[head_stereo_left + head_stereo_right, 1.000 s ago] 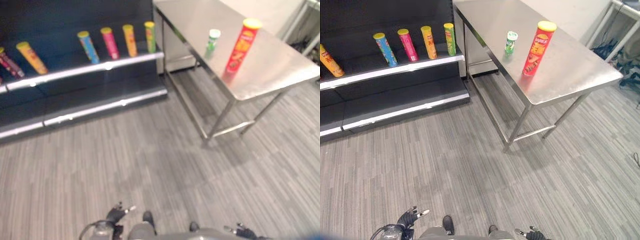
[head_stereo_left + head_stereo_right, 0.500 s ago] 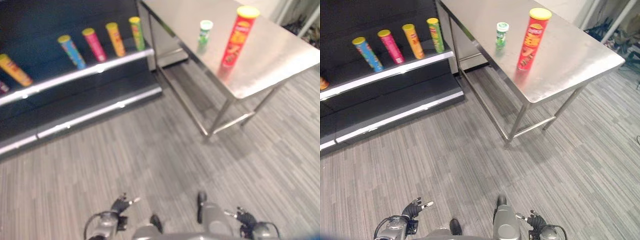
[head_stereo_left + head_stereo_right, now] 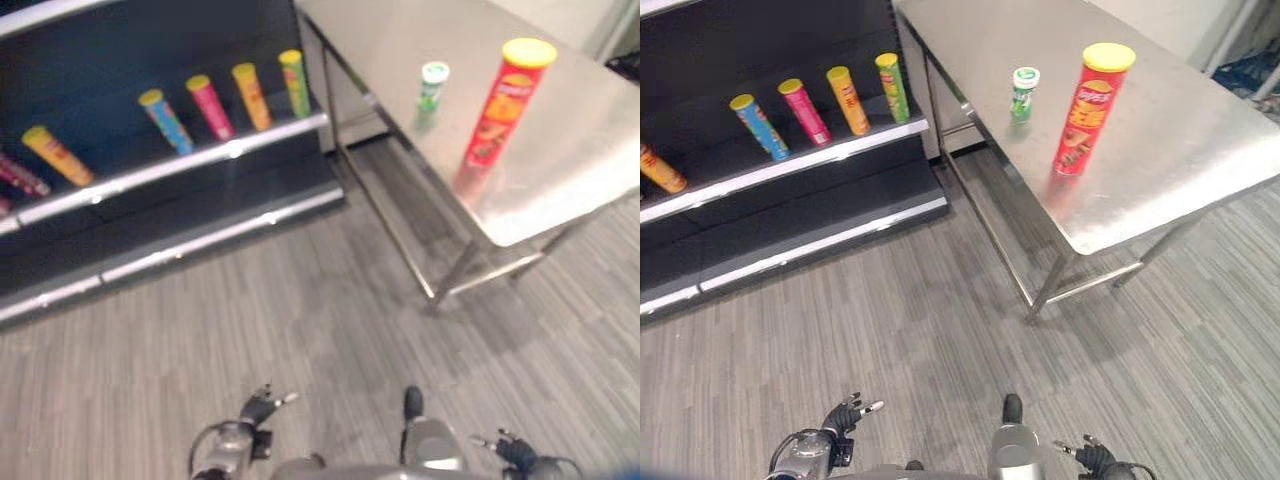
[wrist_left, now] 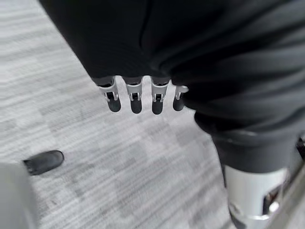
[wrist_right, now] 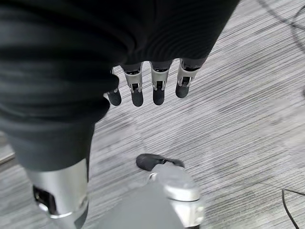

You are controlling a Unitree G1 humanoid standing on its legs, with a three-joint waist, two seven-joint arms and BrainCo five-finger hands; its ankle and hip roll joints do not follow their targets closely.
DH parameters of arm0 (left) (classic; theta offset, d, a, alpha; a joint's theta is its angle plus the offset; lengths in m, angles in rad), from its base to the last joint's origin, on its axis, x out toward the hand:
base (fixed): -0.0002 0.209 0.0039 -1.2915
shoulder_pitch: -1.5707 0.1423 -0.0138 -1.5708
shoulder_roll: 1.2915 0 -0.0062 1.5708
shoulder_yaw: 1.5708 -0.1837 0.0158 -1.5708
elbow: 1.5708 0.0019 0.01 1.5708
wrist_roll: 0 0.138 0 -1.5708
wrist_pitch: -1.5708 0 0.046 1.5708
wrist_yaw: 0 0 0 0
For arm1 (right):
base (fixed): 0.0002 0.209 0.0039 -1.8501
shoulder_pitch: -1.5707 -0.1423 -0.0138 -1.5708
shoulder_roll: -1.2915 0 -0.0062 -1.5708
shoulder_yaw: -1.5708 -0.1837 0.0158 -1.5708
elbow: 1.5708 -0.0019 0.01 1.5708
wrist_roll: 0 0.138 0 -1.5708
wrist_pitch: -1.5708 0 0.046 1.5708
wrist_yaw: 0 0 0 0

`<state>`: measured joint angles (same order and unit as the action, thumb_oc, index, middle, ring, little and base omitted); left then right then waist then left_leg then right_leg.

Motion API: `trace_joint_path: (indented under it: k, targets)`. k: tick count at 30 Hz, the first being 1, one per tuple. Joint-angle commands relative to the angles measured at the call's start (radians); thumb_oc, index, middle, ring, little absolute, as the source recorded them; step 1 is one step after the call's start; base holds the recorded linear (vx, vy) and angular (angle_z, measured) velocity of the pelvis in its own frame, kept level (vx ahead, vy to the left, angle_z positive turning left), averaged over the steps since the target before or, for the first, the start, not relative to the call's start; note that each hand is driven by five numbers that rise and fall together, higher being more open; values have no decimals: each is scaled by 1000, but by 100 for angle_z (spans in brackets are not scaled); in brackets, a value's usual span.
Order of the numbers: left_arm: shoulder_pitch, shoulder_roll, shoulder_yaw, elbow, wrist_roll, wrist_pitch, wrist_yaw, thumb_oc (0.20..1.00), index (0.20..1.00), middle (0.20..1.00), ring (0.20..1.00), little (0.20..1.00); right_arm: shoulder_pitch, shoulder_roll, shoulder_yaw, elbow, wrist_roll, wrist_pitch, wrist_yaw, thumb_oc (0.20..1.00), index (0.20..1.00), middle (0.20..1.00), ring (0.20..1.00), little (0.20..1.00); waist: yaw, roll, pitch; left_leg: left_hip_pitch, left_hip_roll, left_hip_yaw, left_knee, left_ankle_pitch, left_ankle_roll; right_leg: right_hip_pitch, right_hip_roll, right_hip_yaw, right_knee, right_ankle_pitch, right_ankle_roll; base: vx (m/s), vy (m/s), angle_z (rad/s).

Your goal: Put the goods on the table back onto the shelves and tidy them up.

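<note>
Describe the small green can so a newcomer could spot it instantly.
Start at the steel table to the right of the dark shelf unit. Two cans stand upright on it, apart from each other. The small green can is the farther one, short with a white lid, while its neighbour, the red can, is much taller with a yellow lid.

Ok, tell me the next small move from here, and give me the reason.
Probably step closer to the steel table. Both hands hang low over the floor, the left hand and the right hand, with fingers relaxed and holding nothing. The tall red can and the small green can stand upright on the table, well ahead of both hands, so neither looks reachable yet.
</note>
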<state>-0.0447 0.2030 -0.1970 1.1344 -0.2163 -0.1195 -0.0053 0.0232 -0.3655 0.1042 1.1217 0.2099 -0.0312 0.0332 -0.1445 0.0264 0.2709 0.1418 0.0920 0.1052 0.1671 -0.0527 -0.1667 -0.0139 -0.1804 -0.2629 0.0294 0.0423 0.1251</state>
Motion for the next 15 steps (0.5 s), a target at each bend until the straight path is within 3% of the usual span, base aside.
trace_joint_path:
  k: [1, 3, 6, 10, 11, 12, 13, 15]
  targets:
    - [-22, 33, -40, -37, -4, -12, -8, 1000, 1000, 1000, 1000, 1000, 12, -41, 26, -23, 21, -13, -14, 1000, 1000, 1000, 1000, 1000, -11, -39, -28, -21, -18, 98, 390, 74, -48, -11, 41, 35, -117, 5, -12, 269, -246, 16]
    - [-21, 34, -37, -27, 2, -6, -5, 1000, 1000, 1000, 1000, 1000, 6, -46, 22, -27, 32, -10, -21, 1000, 1000, 1000, 1000, 1000, -8, -41, -18, -55, 21, 121, 495, 117, -52, 36, 61, 43, -117, -37, -38, 244, -203, -1]
    - [-16, 32, -42, -26, 4, -4, -9, 1000, 1000, 1000, 1000, 1000, 5, -48, 25, -29, 38, -11, -20, 1000, 1000, 1000, 1000, 1000, -3, -36, -10, -65, 49, 144, 506, 145, -43, 65, 79, 50, -117, -54, -52, 186, -122, -9]
    - [-11, 34, -43, -7, 14, -2, -10, 1000, 1000, 1000, 1000, 1000, 3, -44, 31, -14, 36, -5, -18, 1000, 1000, 1000, 1000, 1000, 21, -42, -7, -168, 33, 115, 444, 125, -9, 87, 96, 91, -117, -80, -58, 211, -107, -22]
    - [-8, 34, -41, -4, 13, -1, -11, 1000, 1000, 1000, 1000, 1000, 6, -42, 31, -12, 32, -4, -18, 1000, 1000, 1000, 1000, 1000, 26, -41, -11, -183, 25, 107, 401, 116, 0, 93, 100, 98, -117, -85, -55, 197, 12, -34]
    - [-2, 35, -38, 0, 12, -4, -7, 1000, 1000, 1000, 1000, 1000, 13, -39, 34, -3, 22, -4, -18, 1000, 1000, 1000, 1000, 1000, 40, -35, -15, -195, 20, 89, 228, 89, 19, 103, 109, 114, -117, -97, -45, 200, 13, -39]
    - [-2, 35, -39, 0, 12, -4, -7, 1000, 1000, 1000, 1000, 1000, 13, -40, 34, -3, 22, -5, -18, 1000, 1000, 1000, 1000, 1000, 41, -35, -13, -189, 19, 90, 225, 89, 19, 106, 108, 115, -117, -98, -44, 202, 26, -49]
    - [4, 38, -38, -4, 13, -8, -6, 1000, 1000, 1000, 1000, 1000, 21, -38, 37, 3, 12, -6, -18, 1000, 1000, 1000, 1000, 1000, 53, -34, -18, -196, 28, 99, 47, 72, 32, 122, 111, 120, -117, -113, -34, 165, 10, -41]
